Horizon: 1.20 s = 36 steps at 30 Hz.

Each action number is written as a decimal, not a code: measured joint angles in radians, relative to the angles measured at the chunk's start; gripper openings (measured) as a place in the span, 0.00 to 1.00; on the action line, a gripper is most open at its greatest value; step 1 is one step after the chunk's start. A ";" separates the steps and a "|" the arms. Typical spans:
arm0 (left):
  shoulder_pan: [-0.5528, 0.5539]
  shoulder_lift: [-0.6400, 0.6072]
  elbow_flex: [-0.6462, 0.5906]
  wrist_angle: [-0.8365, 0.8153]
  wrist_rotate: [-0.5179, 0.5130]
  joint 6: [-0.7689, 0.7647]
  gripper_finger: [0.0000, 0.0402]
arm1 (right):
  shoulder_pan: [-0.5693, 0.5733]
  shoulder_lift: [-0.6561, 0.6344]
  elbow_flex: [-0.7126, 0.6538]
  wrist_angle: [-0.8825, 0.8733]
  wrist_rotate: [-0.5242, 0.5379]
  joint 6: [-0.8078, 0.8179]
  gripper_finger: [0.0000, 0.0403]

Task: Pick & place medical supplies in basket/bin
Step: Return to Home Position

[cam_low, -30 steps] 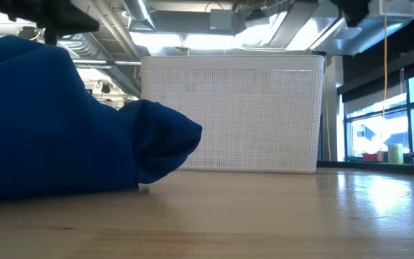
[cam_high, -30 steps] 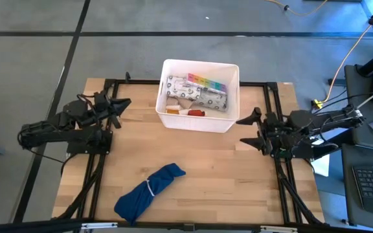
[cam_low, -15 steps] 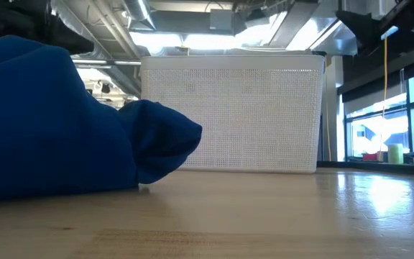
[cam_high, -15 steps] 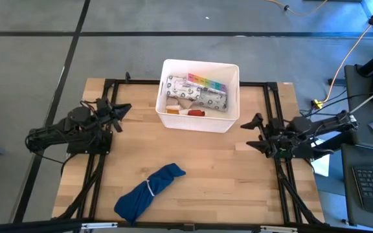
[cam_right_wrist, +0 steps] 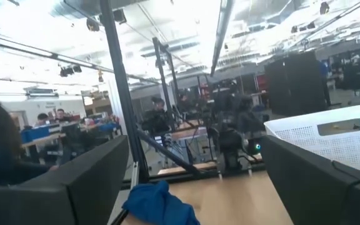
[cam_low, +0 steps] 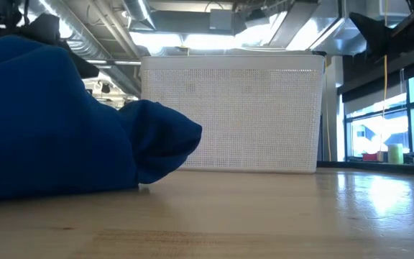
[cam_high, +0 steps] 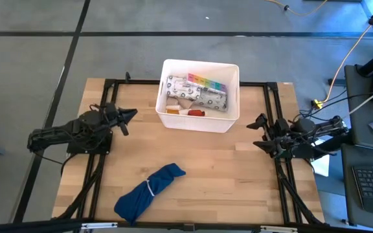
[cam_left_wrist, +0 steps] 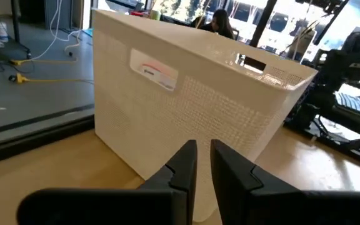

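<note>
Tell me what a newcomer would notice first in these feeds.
The white tub stands midway between the arms, holding the rainbow pill organizer and grey-patterned packets. Then the blue cloth bundle, lying alone on the wood nearer the low camera. The left hand and right hand flank the tub, both empty.

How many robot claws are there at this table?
2. The left gripper is over the table's left side, beside the white tub. The right gripper is over the right side, across the tub. Neither is hidden.
</note>
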 joint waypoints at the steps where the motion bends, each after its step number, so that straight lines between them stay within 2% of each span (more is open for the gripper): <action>1: 0.000 0.000 -0.010 0.009 0.001 -0.004 0.10 | 0.000 -0.002 -0.011 0.009 0.000 0.001 0.91; 10: 0.000 0.012 -0.061 0.019 -0.015 -0.004 0.10 | 0.000 -0.001 -0.046 -0.029 0.055 0.024 0.91; 15: 0.000 0.017 -0.061 0.019 -0.082 0.146 0.10 | 0.000 -0.001 -0.046 -0.133 0.096 0.006 0.91; 18: 0.000 0.017 -0.061 0.019 -0.087 0.229 0.10 | 0.000 -0.001 -0.045 -0.214 0.124 0.055 0.91; 23: -0.005 0.019 -0.061 0.019 -0.034 0.193 0.10 | 0.000 0.004 -0.045 -0.241 0.100 0.051 0.91; 29: -0.004 0.022 -0.061 0.019 -0.045 0.268 0.10 | 0.000 0.004 -0.045 -0.244 0.066 0.053 0.91; 36: -0.004 0.022 -0.061 0.019 -0.037 0.269 0.10 | 0.000 0.004 -0.045 -0.245 0.063 0.053 0.91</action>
